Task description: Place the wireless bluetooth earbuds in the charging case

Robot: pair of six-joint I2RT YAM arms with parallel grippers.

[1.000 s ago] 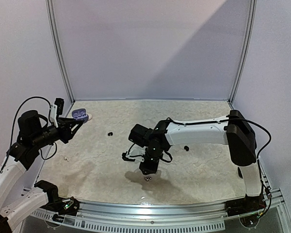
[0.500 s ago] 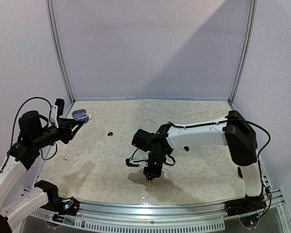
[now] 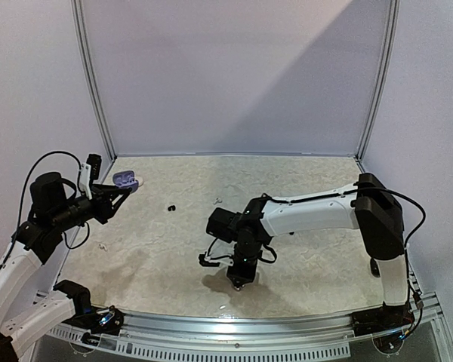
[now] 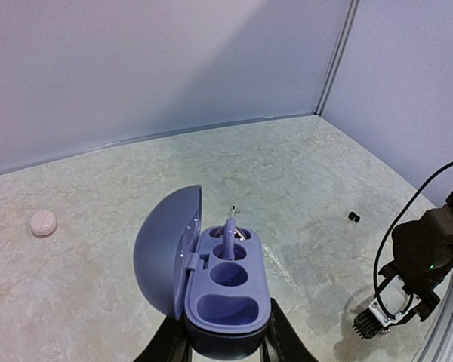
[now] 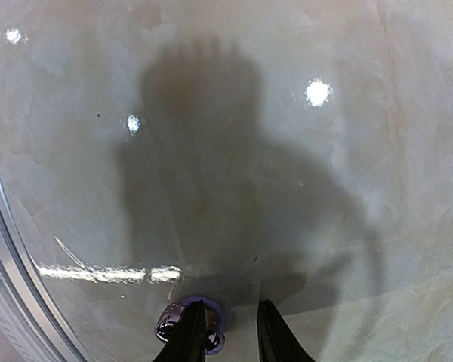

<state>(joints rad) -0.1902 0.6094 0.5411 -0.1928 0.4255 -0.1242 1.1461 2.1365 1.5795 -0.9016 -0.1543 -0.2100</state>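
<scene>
Offset between bud and fingers is what the coming move is judged to turn on. In the right wrist view a silvery-grey earbud point(image 5: 169, 326) is seen lying on the table point(image 5: 340, 188) at the tip of the image-left finger of the right gripper point(image 5: 228, 308). It sits mostly outside the gap rather than centred in it. Its long axis cannot be made out, since it is half hidden by that finger. The two fingers are held narrowly apart, with bare table showing between them, and nothing is clamped. A small sideways shift toward the bud would probably be needed before closing. The right arm is by far the nearer to this bud.

The charging case point(image 4: 228, 290) is clamped between the fingers of the left gripper point(image 4: 226, 345) and held above the far left of the table, lid swung open. In the overhead view the bud shows as a small shiny spot beneath the right gripper. Only the left wrist view shows the case's wells and a purple stem point(image 4: 229, 230) standing in the far one; a black earbud point(image 4: 354, 216) lies loose, well apart from both grippers.
</scene>
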